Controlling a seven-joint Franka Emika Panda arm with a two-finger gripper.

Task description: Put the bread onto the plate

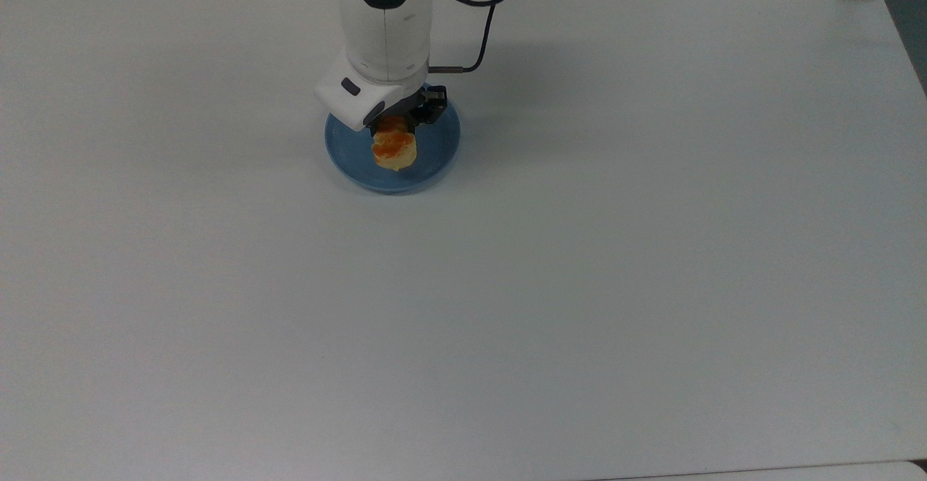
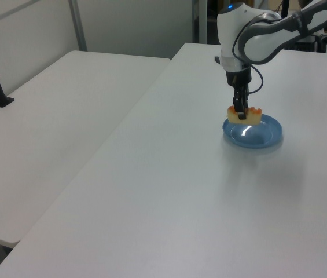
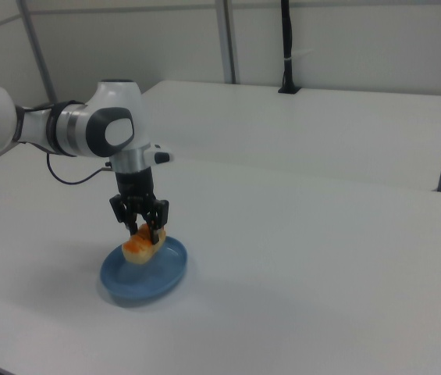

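Bread [image 1: 395, 149] clamped between the gripper [image 1: 400, 120] fingers, gripped across its middle, hanging over the plate [image 1: 437, 158]; touching it or not, unclear. Plate on a bare white table [image 1: 579, 285]. Judged ready to lower and release.

The table [image 1: 579, 285] looks smooth, matt white; the plate [image 2: 267, 136] is glossy blue with a bright glint, like glazed ceramic or plastic; the bread [image 1: 395, 149] has a shiny orange-brown top and dull pale sides; the arm [image 3: 87, 129] shell looks smooth glossy white plastic.
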